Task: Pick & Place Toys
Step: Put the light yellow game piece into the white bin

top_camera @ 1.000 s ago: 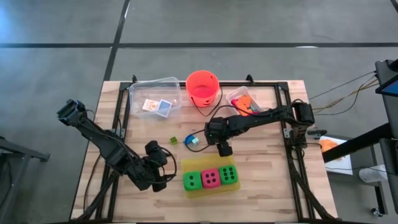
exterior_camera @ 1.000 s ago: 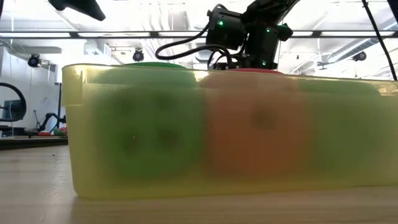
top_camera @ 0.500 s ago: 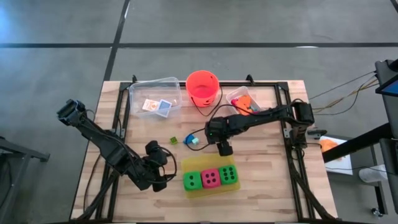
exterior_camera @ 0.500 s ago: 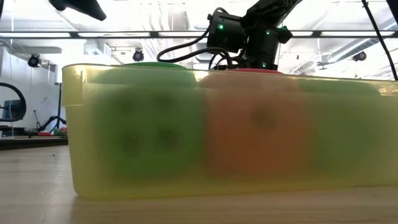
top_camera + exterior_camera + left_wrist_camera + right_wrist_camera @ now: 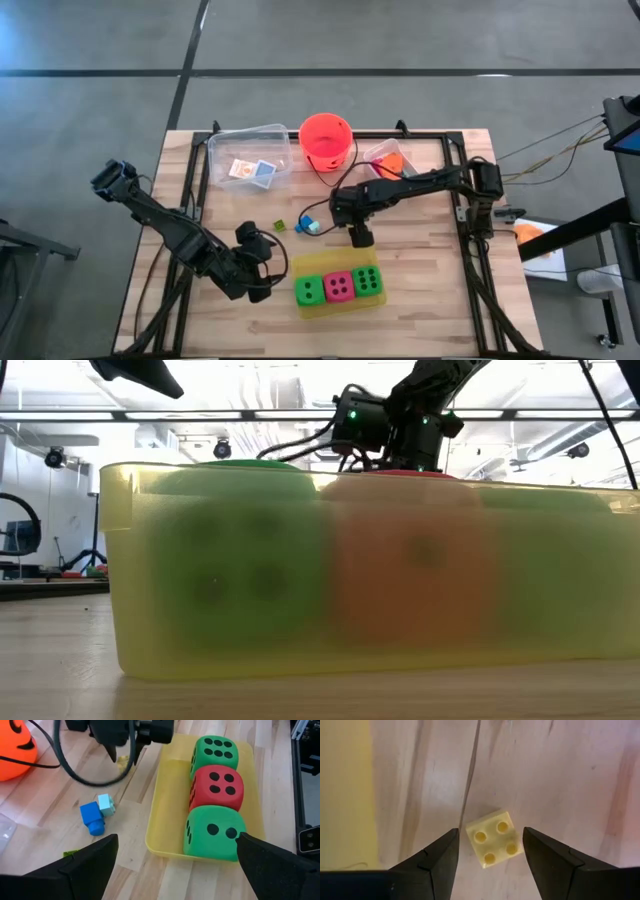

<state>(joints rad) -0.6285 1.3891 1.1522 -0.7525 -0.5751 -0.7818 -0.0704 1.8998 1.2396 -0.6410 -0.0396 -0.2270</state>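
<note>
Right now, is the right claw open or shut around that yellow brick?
Open. In the right wrist view the right claw straddles the yellow brick, gaps showing on both sides; the brick lies flat on the table.

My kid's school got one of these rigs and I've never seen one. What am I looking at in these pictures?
Two dark robot arms work at a wooden table. One picture looks straight down on it, one looks level across it, and one comes from a camera on each arm's wrist.

On the table, a yellow tray holds three foam dice: green, pink, green. Behind stand an orange-red bucket and two clear tubs, one with cards, one with small toys. A blue brick lies loose.

The right gripper hangs open over a pale yellow four-stud brick, a finger at either side, not yet gripping it. The left gripper waits open beside the tray, holding nothing.
</note>
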